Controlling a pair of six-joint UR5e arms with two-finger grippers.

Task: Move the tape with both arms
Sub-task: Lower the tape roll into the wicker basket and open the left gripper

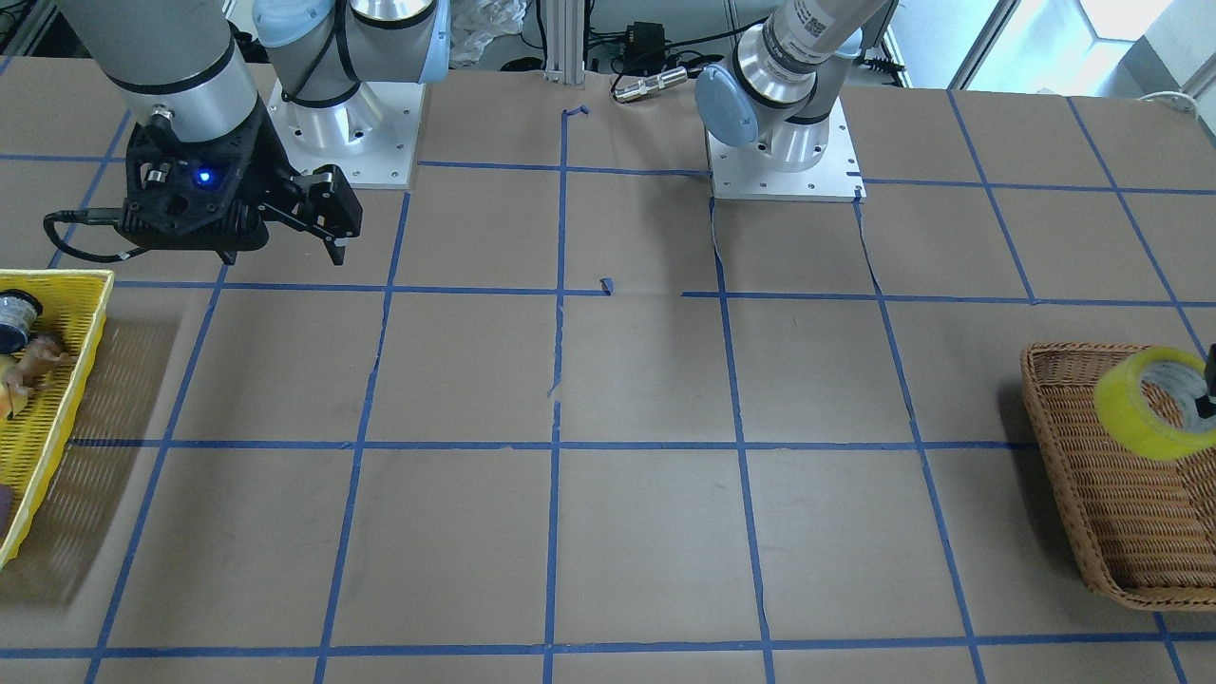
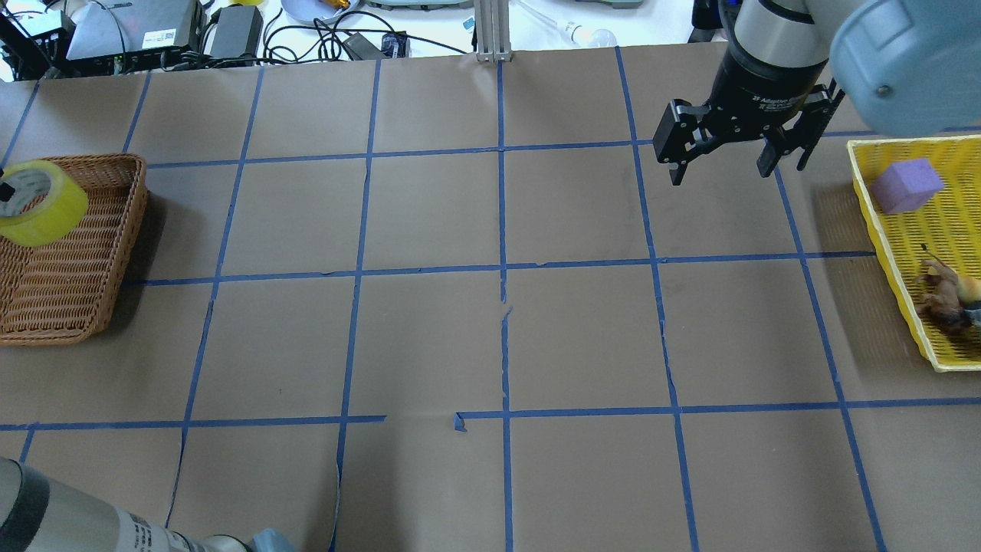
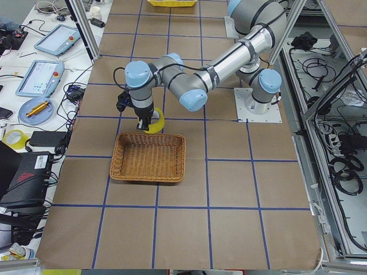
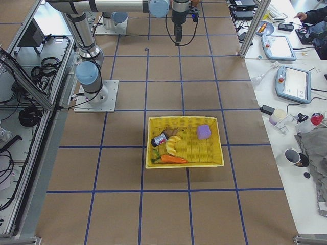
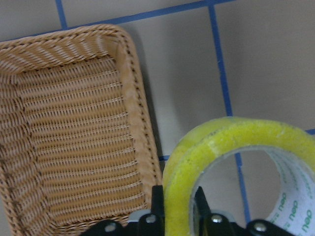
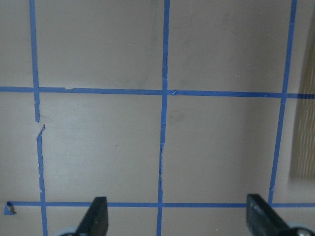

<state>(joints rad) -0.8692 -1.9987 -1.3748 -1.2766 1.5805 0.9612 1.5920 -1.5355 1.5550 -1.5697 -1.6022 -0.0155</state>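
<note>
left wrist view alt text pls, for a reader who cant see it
A yellow tape roll fills the lower right, its wall pinched by the left pincer at the bottom edge. A wicker basket lies to its left on a brown table crossed by blue lines.

You see two silver-grey tubular arms, the right arm (image 2: 774, 46) and the left arm (image 3: 229, 57), light blue joint caps (image 2: 904, 61), your right gripper (image 2: 720, 175) black under a white-lettered collar, a small blue light (image 1: 202, 176) on its wrist, a looping black cable (image 1: 81, 216), screwed white base plates (image 1: 784, 185), a printed code label (image 1: 819, 19) on the left arm
</note>
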